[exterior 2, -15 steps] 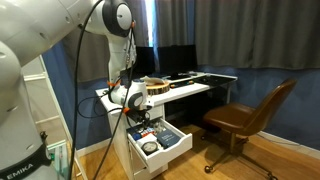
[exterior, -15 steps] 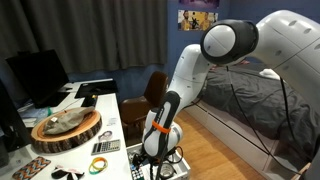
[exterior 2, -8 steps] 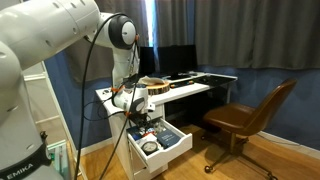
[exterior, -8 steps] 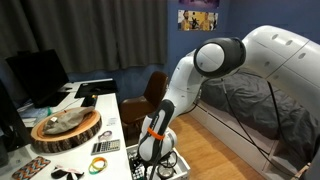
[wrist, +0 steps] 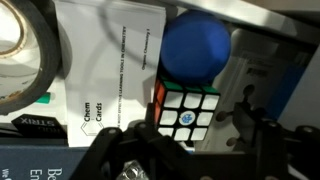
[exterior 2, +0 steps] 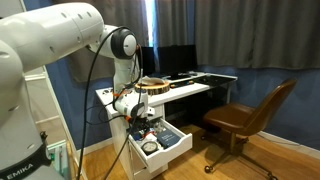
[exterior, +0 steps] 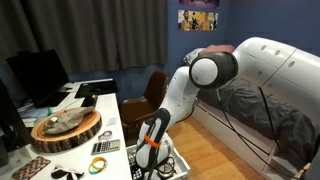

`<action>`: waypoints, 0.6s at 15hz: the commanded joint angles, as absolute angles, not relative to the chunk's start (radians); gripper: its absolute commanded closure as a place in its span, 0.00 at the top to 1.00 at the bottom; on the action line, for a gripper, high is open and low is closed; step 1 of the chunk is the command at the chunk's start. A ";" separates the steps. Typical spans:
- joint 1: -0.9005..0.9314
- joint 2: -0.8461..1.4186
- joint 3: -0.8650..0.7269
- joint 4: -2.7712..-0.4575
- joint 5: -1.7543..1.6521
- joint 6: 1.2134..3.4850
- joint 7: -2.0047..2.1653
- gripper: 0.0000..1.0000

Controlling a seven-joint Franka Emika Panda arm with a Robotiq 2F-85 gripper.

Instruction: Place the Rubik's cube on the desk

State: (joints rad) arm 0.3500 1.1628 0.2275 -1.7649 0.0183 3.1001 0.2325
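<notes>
The Rubik's cube (wrist: 186, 108) lies in the open drawer with its white face up, next to a blue ball (wrist: 196, 48). In the wrist view my gripper (wrist: 196, 138) is open, one finger on each side of the cube, just above it and not touching that I can see. In both exterior views the gripper (exterior: 150, 160) (exterior 2: 140, 127) is down in the drawer and partly hides the cube. The long white desk (exterior: 108, 112) (exterior 2: 192, 91) stands over the drawer unit.
The open white drawer (exterior 2: 168, 150) also holds a printed card (wrist: 110, 70) and a tape roll (wrist: 22, 62). On the desk are a round wooden slab (exterior: 66, 129), a calculator (exterior: 105, 147) and a monitor (exterior: 38, 76). A brown chair (exterior 2: 246, 118) and a grey bed (exterior: 255, 105) stand nearby.
The arm has bent lower and the gripper has gone down into the drawer towards the cube. The things on the desk have not moved.
</notes>
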 commanded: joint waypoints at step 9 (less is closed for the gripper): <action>0.509 1.210 0.099 -1.651 0.068 3.016 0.268 0.59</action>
